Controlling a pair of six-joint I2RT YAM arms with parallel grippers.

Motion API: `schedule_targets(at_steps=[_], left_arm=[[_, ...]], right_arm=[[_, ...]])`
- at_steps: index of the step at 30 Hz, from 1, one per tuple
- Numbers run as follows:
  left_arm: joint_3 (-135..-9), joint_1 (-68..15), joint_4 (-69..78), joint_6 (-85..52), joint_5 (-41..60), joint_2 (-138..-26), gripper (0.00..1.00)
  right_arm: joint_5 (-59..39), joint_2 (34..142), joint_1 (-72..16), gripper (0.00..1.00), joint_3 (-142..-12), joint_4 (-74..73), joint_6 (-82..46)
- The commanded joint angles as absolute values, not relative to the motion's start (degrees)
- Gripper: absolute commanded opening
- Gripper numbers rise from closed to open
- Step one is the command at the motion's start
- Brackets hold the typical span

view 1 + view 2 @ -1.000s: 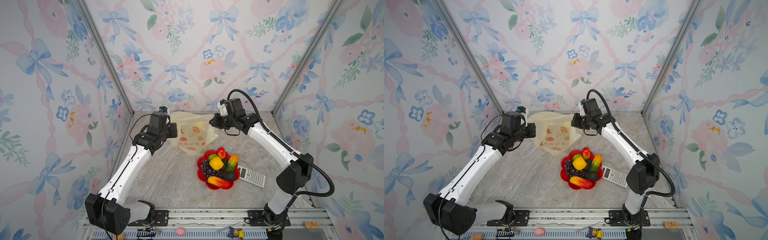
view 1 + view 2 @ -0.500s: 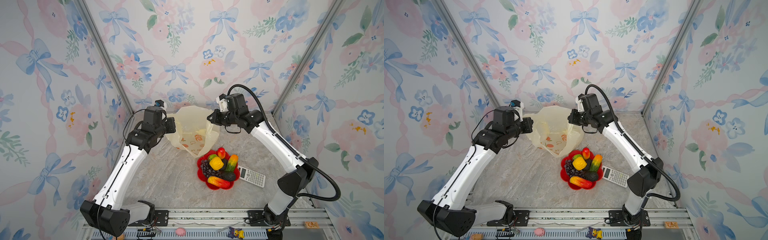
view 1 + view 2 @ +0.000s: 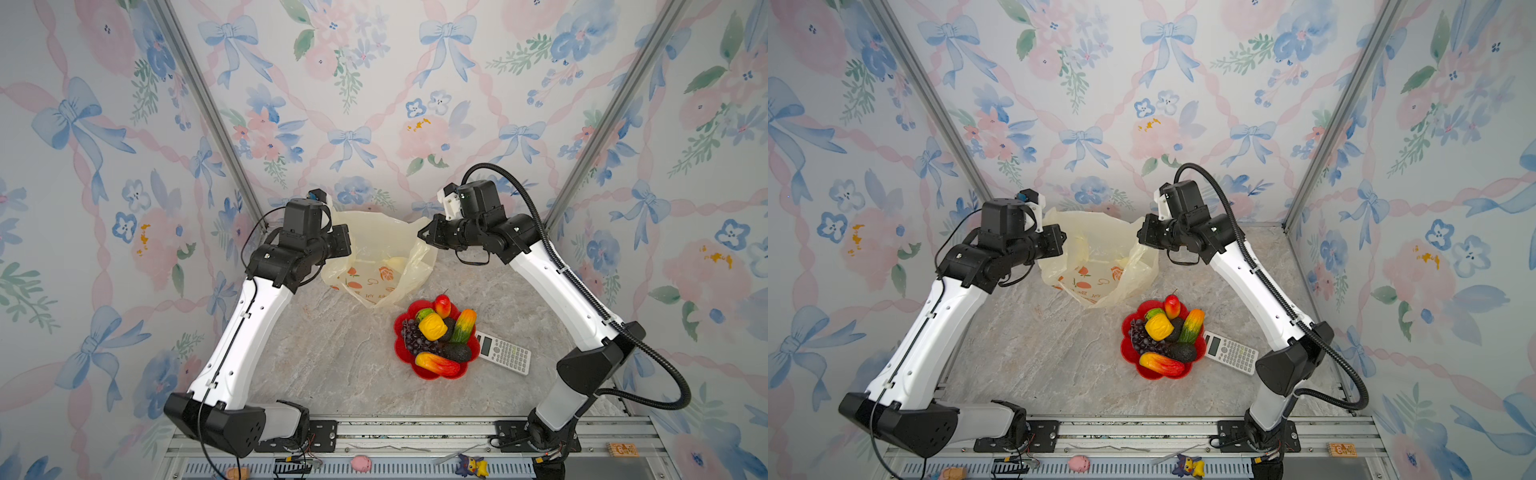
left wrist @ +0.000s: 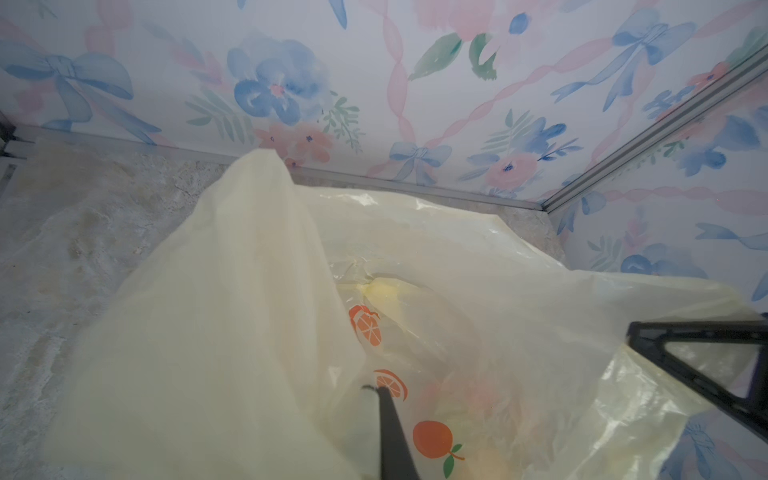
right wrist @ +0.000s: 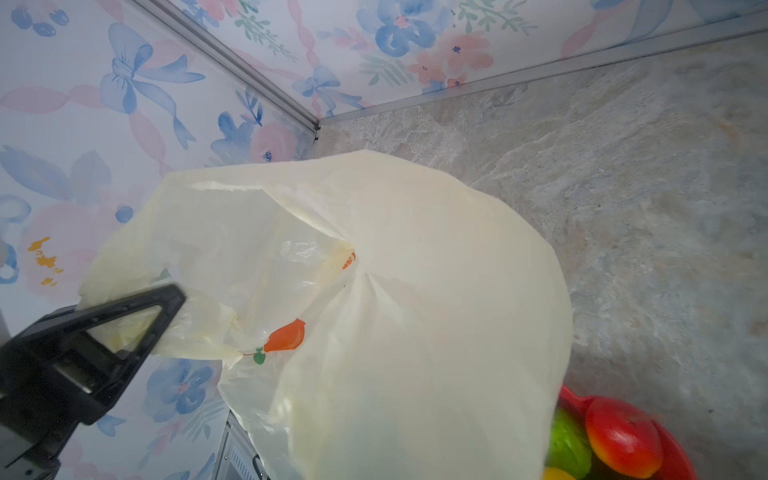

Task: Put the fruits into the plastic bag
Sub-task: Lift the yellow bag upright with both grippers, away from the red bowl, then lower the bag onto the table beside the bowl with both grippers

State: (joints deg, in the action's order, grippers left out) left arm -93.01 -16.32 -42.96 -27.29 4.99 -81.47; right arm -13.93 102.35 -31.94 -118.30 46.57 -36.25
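The pale-yellow plastic bag [image 3: 376, 257] [image 3: 1096, 253] hangs at the back of the table with its mouth stretched between my two grippers. My left gripper [image 3: 338, 245] is shut on its left edge, and one thin dark finger [image 4: 388, 432] shows against the film. My right gripper [image 3: 428, 237] is shut on the right edge, one dark jaw showing against the plastic in the right wrist view. The fruits lie in a red dish [image 3: 430, 376]: yellow lumpy one [image 3: 432, 326], two mangoes [image 3: 437, 363] [image 3: 465, 325], avocado [image 3: 457, 352], grapes [image 3: 413, 338], red apple [image 5: 623, 436].
A white calculator [image 3: 503, 353] lies right of the red dish, touching its rim. The floral walls and metal corner posts stand close behind the bag. Bare marble table [image 3: 332, 365] stretches in front of the bag and left of the dish.
Both grippers have risen, lifting the bag's edges higher. Its mouth now stands open between them. The fruits have not moved.
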Motion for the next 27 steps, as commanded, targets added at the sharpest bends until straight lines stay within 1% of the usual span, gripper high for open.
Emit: schedule_targets(at_steps=[1,3,4,6,7,9,12,14,17,20,21,23,24,25,26,27], left_arm=[[-100.0,-15.7,-44.4,-30.9,7.7,-89.2,0.00],[-107.9,-15.8,-44.3,-31.8,8.5,-94.0,0.00],[-112.8,-16.1,-44.4,-32.0,8.9,-96.6,0.00],[-122.3,-16.5,-44.4,-32.3,9.9,-100.9,0.00],[-126.4,-16.8,-44.4,-32.3,10.3,-102.4,0.00],[-135.2,-17.4,-44.4,-32.3,10.3,-104.7,0.00],[-144.8,-19.1,-43.5,-30.0,9.7,-105.3,0.00],[-146.2,-20.3,-41.8,-27.5,9.9,-103.3,0.00],[-145.9,-21.5,-41.1,-24.7,9.9,-100.0,0.00],[-140.7,-22.7,-41.1,-20.1,7.5,-95.9,0.00],[-137.2,-22.6,-41.1,-18.9,6.2,-94.1,0.00],[-128.3,-23.1,-40.6,-16.1,3.0,-90.8,0.00],[-120.5,-23.6,-38.9,-14.3,-0.1,-88.2,0.00],[-110.0,-23.7,-34.8,-12.9,-3.8,-85.0,0.00],[-100.2,-23.0,-30.8,-13.0,-7.0,-82.5,0.00],[-91.0,-20.9,-28.4,-14.6,-7.6,-80.7,0.00]], right_arm=[[-13.0,108.3,-29.1,0.00,-129.0,49.8,-32.2],[-12.0,112.8,-28.6,0.00,-140.3,52.7,-30.1],[-11.6,115.7,-28.4,0.00,-148.0,54.5,-29.0],[-11.0,118.5,-28.1,0.00,-157.1,55.2,-28.1],[-10.7,118.4,-28.0,0.00,-159.4,53.7,-28.2],[-9.8,114.7,-27.9,0.00,-156.0,47.1,-28.0],[-6.6,104.8,-28.8,0.00,-145.0,33.3,-27.0],[-2.8,99.7,-31.2,0.00,-141.1,26.9,-23.1],[1.8,96.9,-36.6,0.00,-142.0,24.6,-14.0],[4.0,96.3,-39.6,0.00,-139.8,26.0,-9.6],[4.7,95.9,-39.7,0.00,-136.5,26.5,-9.9],[3.8,95.1,-38.9,0.00,-125.1,24.6,-14.2],[2.7,92.9,-38.3,0.00,-117.8,22.2,-17.6],[2.3,92.2,-37.7,0.00,-109.4,20.2,-21.9],[1.7,92.5,-37.0,0.00,-103.9,19.5,-26.0],[0.4,93.7,-35.8,0.00,-99.2,20.6,-31.4]])
